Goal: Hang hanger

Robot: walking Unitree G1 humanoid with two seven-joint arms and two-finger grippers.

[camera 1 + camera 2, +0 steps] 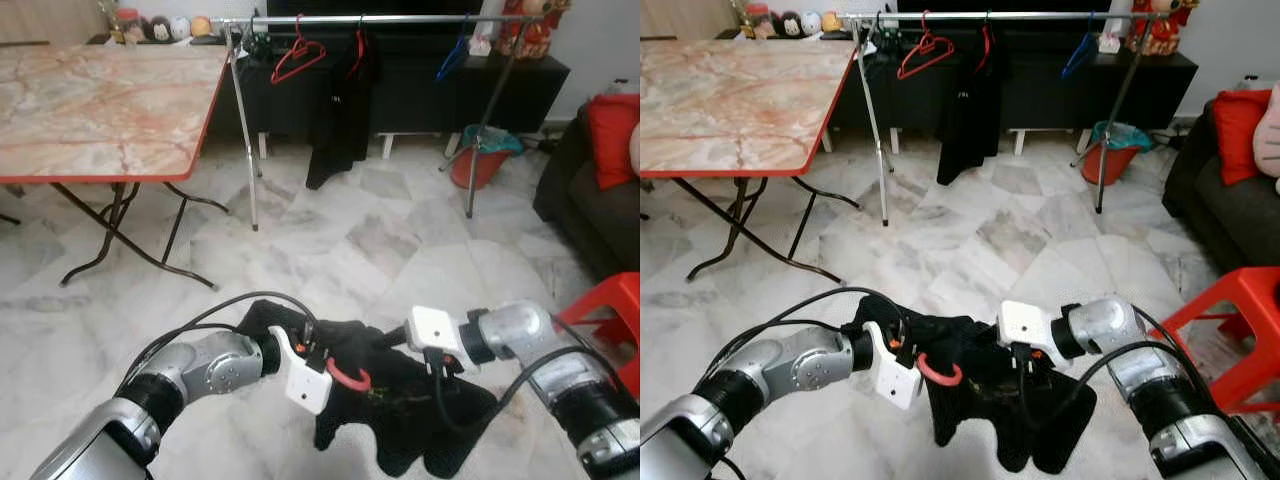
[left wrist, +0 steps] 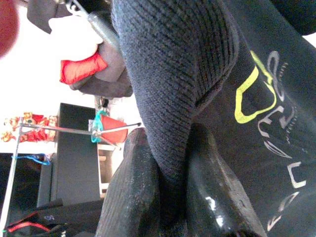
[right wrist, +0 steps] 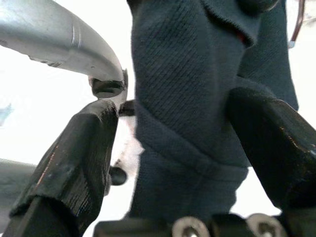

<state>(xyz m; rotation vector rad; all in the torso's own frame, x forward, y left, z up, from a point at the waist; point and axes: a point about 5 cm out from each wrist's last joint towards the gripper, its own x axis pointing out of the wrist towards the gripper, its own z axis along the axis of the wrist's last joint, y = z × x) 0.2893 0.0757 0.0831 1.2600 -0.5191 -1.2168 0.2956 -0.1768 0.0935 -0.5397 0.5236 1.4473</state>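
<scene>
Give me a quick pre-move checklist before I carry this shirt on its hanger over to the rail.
1. Left hand pinched on the dark shirt: ok.
2. Right hand closed on the shirt: not ok, fingers apart with cloth between.
3. Red hanger hook free above the collar: ok.
4. Free space on the clothes rail: ok.
5. Hanger seated in the shoulders: cannot tell.

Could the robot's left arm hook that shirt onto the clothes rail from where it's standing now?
Probably not. The rail stands well across the marble floor, far ahead of the left claw, which is shut on the dark shirt with its red hanger. No obstacle shows on that floor, so it likely must walk closer first.
</scene>
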